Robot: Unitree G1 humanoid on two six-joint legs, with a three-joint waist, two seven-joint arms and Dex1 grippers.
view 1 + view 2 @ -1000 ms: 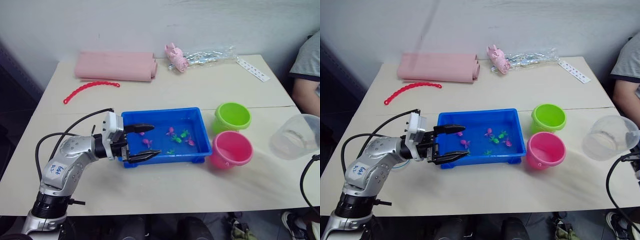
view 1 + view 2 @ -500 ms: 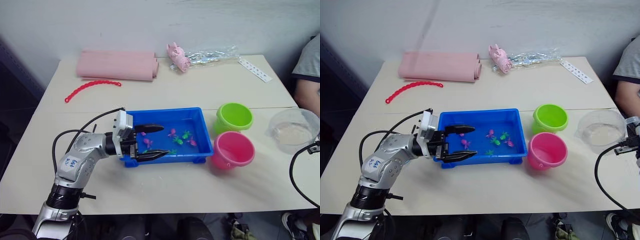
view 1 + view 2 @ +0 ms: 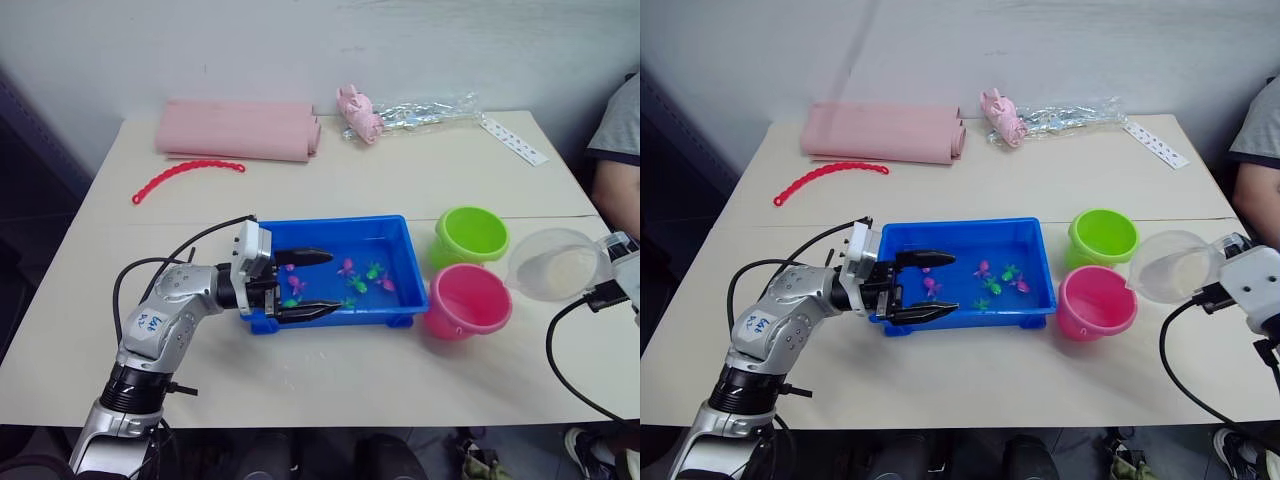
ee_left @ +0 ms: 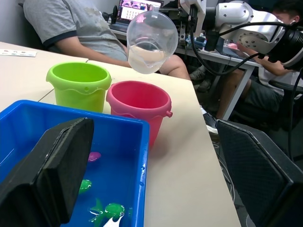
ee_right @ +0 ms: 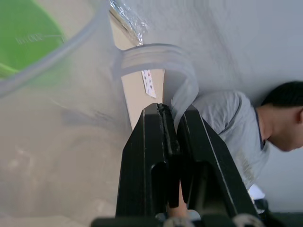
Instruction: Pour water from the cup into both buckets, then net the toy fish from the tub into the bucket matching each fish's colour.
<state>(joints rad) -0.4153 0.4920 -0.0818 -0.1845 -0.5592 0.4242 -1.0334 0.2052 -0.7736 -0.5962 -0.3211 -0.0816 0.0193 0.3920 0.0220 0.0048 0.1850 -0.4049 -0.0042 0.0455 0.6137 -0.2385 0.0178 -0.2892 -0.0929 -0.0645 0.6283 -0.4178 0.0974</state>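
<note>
Right gripper [image 5: 171, 137], clamped on the handle, tilts the cup [image 3: 1170, 265] beside the pink bucket [image 3: 1096, 300]; left gripper [image 3: 930, 286] gapes over the tub [image 3: 965, 230]. Pour slowly, spout centred.

A bright blue tub [image 3: 400, 255] is holding magenta and green toy fish [image 3: 362, 278], beside a lime green bucket [image 3: 471, 233] and a hot pink bucket [image 3: 468, 299]. A clear frosted cup [image 3: 552, 264] is showing pale, and a pink rolled mat [image 3: 236, 130] and red chain [image 3: 187, 177] are lying on the beige table [image 3: 400, 180].
</note>
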